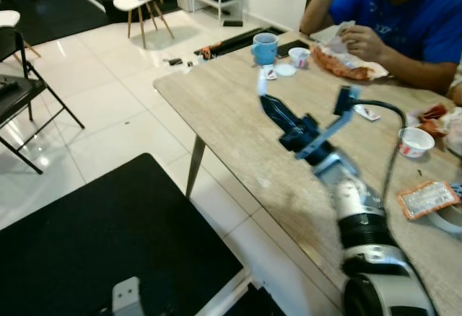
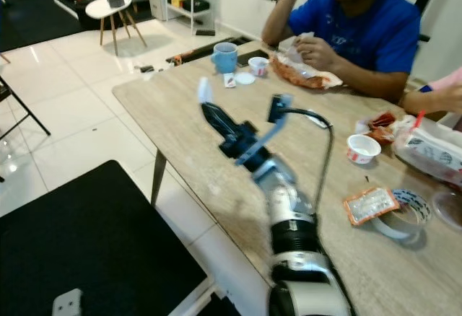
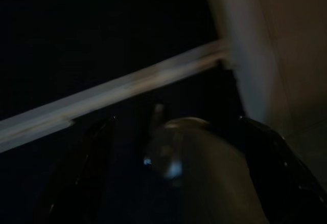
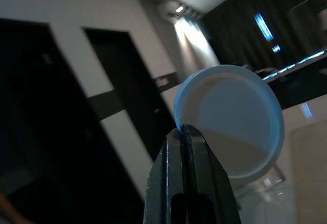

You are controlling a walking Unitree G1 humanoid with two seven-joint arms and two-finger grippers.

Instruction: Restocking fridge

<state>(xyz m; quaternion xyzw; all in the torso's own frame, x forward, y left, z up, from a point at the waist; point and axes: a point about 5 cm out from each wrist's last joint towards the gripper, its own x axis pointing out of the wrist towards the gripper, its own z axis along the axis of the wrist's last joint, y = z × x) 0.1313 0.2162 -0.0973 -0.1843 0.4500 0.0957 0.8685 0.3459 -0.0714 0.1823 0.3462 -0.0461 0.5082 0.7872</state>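
No writing can be read anywhere. The right pincer (image 1: 261, 89) is raised over the wooden surface (image 1: 231, 125), closed on the rim of one white lid (image 4: 230, 119). Open floor (image 1: 108, 125) lies at nine o'clock. At twelve o'clock stands one blue cup (image 1: 264, 47); a person (image 1: 411, 20) sits at one o'clock. For the left pincer I cannot tell.

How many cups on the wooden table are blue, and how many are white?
Blue mug: 1
Small white cups: 2
Total: 3
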